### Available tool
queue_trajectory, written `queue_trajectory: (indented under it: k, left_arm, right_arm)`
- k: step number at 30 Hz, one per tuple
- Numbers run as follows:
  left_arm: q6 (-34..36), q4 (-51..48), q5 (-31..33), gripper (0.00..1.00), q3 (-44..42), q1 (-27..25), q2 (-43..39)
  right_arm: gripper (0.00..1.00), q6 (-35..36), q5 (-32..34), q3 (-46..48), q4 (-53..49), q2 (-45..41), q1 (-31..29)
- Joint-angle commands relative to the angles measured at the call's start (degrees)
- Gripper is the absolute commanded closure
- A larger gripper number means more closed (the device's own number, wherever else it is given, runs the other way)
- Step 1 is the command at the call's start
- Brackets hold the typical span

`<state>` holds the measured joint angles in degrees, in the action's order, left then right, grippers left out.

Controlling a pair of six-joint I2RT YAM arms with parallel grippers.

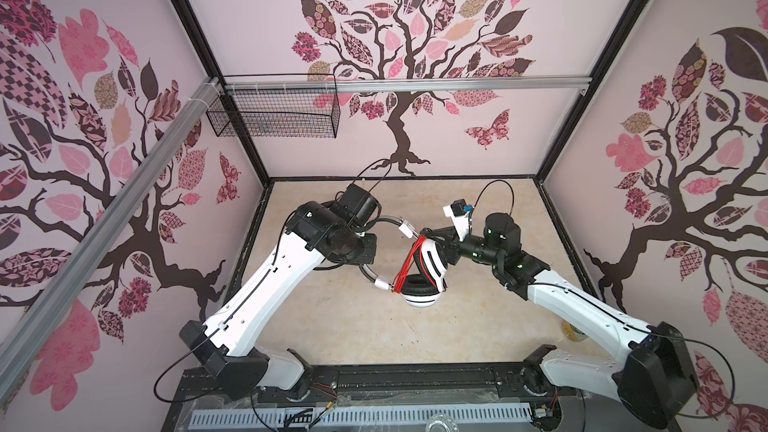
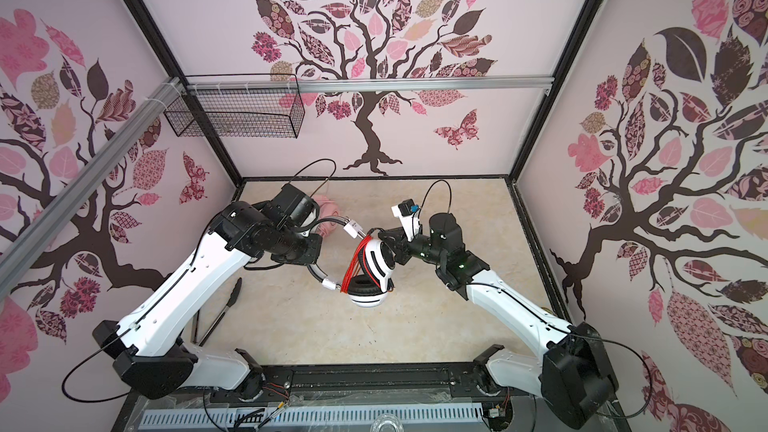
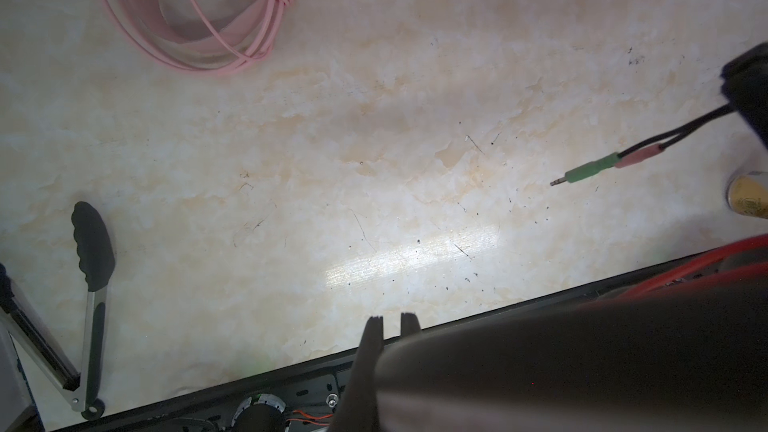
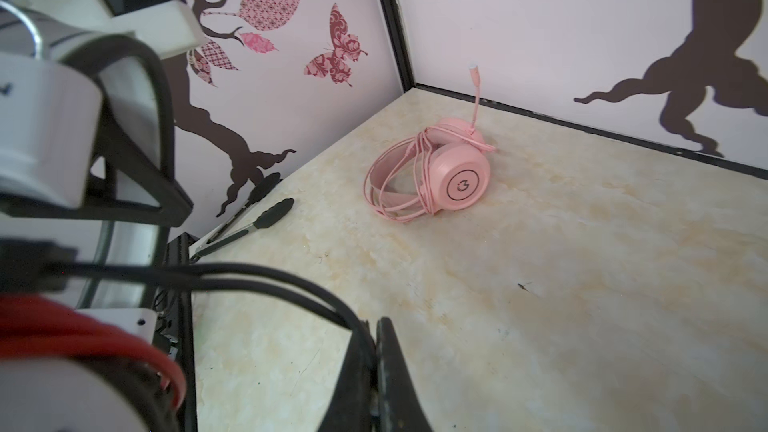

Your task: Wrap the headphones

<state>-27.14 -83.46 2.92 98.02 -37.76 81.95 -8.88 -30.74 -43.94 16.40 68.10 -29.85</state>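
We hold the white-and-black over-ear headset [image 1: 428, 270] aloft, orange-red cable [image 1: 409, 261] wound round it: left gripper [image 3: 391, 320] pinched on its headband [image 1: 368, 273], right gripper [image 4: 375, 338] clamped on its black cord [image 4: 270, 281]

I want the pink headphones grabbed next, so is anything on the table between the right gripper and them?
Nothing visible. In the right wrist view the table lies bare between the right gripper and the pink headphones; the tongs sit off to one side.
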Motion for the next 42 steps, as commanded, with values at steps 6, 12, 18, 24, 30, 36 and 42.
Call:
queue_trajectory:
  k: [6,12,18,24,30,36,42]
  left_arm:
    - [-2.82,1.29,-1.42,1.00,7.54,0.45,3.31]
    - [-3.92,1.49,-2.25,1.00,10.34,0.58,5.38]
    - [-4.66,2.26,-2.73,1.00,9.41,0.75,6.38]
    - [-6.35,4.25,-2.17,1.00,7.20,0.81,6.62]
    - [-9.05,7.64,-1.42,1.00,0.52,0.84,5.07]
    - [-12.03,11.17,-4.15,1.00,-10.20,0.75,2.09]
    - [-15.82,14.78,-4.85,1.00,-20.73,-1.73,-2.81]
  right_arm:
    - [0.93,-8.78,-11.24,10.84,17.89,-4.00,0.34]
    - [0.72,-9.40,-8.83,14.98,16.46,-6.66,0.33]
    - [0.40,-7.18,1.36,19.35,8.09,-13.22,0.33]
    - [0.30,-8.34,12.03,25.50,-2.16,-24.83,0.33]
    - [0.30,-14.79,27.07,28.88,-17.41,-36.80,0.36]
    - [0.31,-20.02,32.56,31.42,-21.79,-44.12,0.37]
    - [0.31,-19.33,35.02,32.47,-21.99,-45.26,0.32]
